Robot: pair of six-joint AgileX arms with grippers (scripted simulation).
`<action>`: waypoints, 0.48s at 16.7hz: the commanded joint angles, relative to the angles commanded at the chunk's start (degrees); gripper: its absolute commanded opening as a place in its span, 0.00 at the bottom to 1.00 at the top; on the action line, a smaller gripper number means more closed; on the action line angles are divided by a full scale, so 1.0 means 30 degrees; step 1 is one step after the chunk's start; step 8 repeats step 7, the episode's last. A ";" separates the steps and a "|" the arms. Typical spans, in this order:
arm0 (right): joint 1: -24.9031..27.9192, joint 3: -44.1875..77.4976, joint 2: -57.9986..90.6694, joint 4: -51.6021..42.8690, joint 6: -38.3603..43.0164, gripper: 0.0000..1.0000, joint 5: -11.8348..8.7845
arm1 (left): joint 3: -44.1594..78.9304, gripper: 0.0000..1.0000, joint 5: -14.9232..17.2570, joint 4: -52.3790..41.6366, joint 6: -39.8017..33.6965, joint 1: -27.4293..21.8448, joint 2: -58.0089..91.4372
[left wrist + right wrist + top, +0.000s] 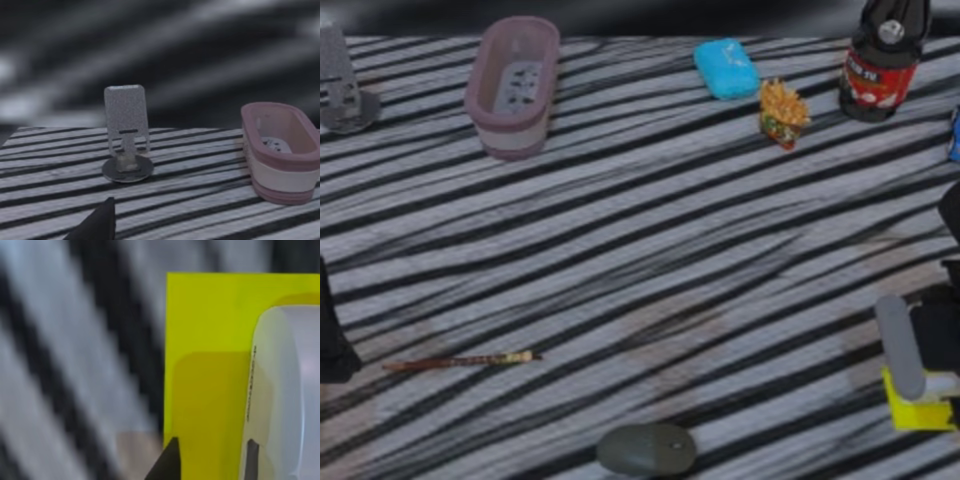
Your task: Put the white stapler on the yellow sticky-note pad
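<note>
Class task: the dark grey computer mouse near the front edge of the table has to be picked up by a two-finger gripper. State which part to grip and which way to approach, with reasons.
Probably best to grip the computer mouse across its shorter width, at mid-length, coming straight down. It lies flat as a low oval with its long axis running left to right, so the narrower span suits two fingers, and nothing stands close beside it.

Smooth white plastic stapler (899,346), matt flat yellow paper sticky-note pad (918,413), speckled grey metal phone stand (126,134), striped wood-grain table (650,240)

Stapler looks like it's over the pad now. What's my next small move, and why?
Probably lift the right gripper straight up. The stapler lies with one end on the pad, and the fingers stand apart beside it, not clamping it. Left arm is parked at the table's left.
</note>
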 joint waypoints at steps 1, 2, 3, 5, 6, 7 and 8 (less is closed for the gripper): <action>0.0000 0.0000 0.0000 0.0000 0.0000 0.98 0.0000 | 0.0000 1.00 0.0000 0.0000 0.0000 0.0000 0.0000; 0.0000 0.0000 0.0000 0.0000 0.0000 1.00 0.0000 | 0.0000 1.00 0.0000 0.0000 0.0000 0.0000 0.0000; 0.0000 0.0000 0.0000 0.0000 0.0000 1.00 0.0000 | 0.0000 1.00 0.0000 0.0000 0.0000 0.0000 0.0000; 0.0000 0.0000 0.0000 0.0000 0.0000 1.00 0.0000 | 0.0000 1.00 0.0000 0.0000 0.0000 0.0000 0.0000; 0.0000 0.0000 0.0000 0.0000 0.0000 1.00 0.0000 | 0.0000 1.00 0.0000 0.0000 0.0000 0.0000 0.0000; 0.0000 0.0000 0.0000 0.0000 0.0000 1.00 0.0000 | 0.0000 1.00 0.0000 0.0000 0.0000 0.0000 0.0000; 0.0000 0.0000 0.0000 0.0000 0.0000 1.00 0.0000 | 0.0000 1.00 0.0000 0.0000 0.0000 0.0000 0.0000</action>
